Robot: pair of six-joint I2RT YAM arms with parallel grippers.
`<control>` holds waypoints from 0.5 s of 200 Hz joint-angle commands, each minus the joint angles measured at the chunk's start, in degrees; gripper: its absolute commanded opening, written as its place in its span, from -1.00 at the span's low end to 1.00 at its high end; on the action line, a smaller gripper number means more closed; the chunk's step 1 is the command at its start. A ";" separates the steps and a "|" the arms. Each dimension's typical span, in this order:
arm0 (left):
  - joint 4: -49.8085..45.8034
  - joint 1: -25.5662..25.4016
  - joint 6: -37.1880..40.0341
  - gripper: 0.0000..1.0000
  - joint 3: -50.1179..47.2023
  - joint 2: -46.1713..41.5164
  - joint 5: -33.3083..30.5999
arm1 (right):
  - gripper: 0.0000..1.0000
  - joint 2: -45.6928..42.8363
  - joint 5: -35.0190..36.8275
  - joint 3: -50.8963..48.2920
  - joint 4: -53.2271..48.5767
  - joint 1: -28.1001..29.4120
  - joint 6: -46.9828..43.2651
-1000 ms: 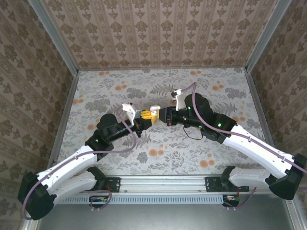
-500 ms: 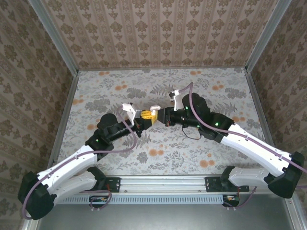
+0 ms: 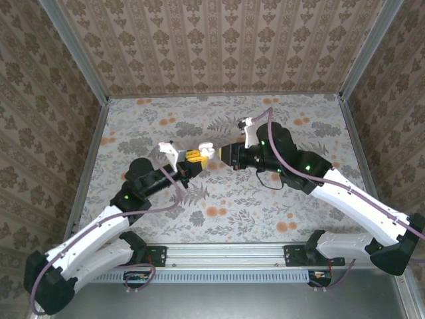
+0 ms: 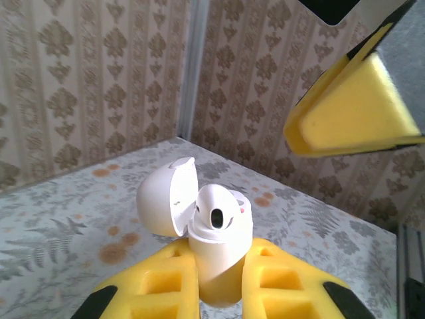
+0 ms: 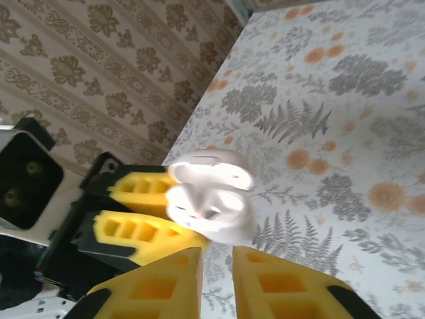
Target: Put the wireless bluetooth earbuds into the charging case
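While the left claw [image 3: 194, 157] clenched the charging case [image 4: 219, 256], lid open, above the table [image 3: 133, 133] near frame centre, the slightly parted, empty right claw [image 5: 217, 279] just beside it would probably do best nudging the protruding earbud [image 4: 216, 216] straight down, gently.

Even, diffuse light is coming from overhead, and only faint, soft shadows are lying on the table [image 3: 133, 126]. In the right wrist view the charging case [image 5: 214, 194] is blowing out to near-featureless white and blurring. In the left wrist view it is showing sharp, the walls [image 4: 80, 86] behind softening slightly.
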 commanded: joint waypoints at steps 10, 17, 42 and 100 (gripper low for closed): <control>-6.55 3.70 0.05 -1.00 -2.14 -6.29 -0.05 | -0.44 7.26 3.88 5.56 -9.49 -2.42 -3.99; -7.66 4.60 0.04 -1.00 -2.53 -7.65 0.04 | -0.42 8.96 4.11 6.59 -10.20 -2.96 -4.17; -10.65 7.28 -0.35 -1.00 -3.65 -11.01 0.29 | -0.35 18.32 4.69 11.33 -12.53 -5.20 -4.81; -11.18 9.55 -0.07 -1.00 -4.63 -10.47 1.75 | -0.26 40.54 4.32 22.84 -13.33 -9.69 -7.52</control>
